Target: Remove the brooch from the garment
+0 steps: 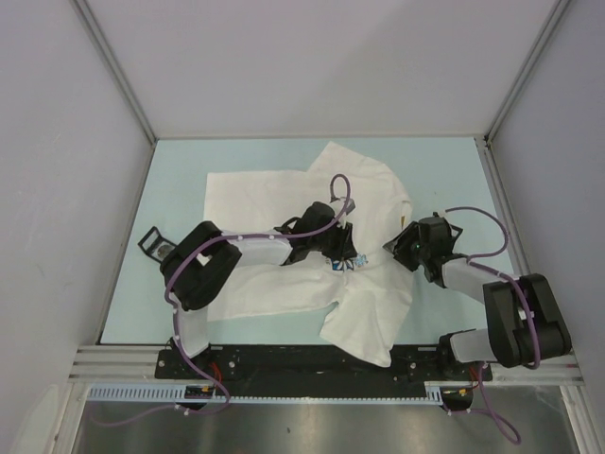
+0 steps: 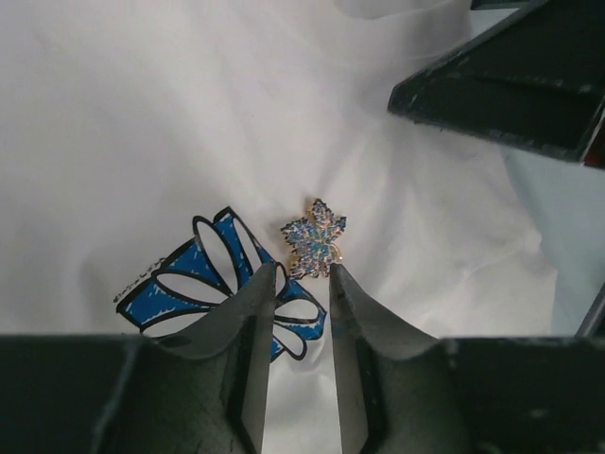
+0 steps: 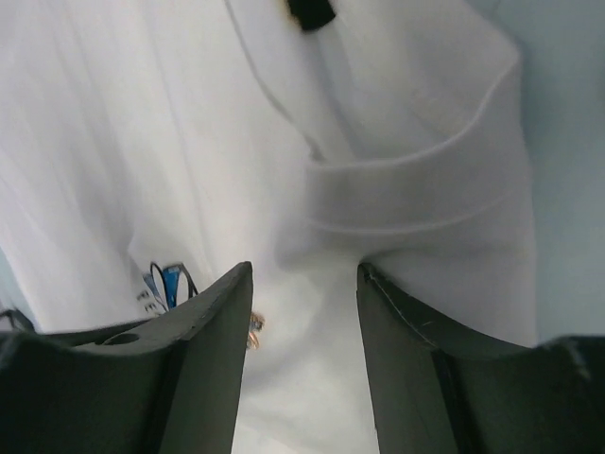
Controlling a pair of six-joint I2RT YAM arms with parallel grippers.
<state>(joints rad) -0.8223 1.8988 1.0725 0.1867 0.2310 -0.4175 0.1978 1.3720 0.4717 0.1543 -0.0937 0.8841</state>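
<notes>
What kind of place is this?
Probably a robot lab test booth: plain grey walls, a left arm and right arm bolted to a rail, a white T-shirt on a pale table.

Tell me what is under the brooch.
The brooch sits on the white T-shirt. The blue flower print is beside it, not beneath. The brooch's back and fastening, and anything below the cloth, are covered.
</notes>
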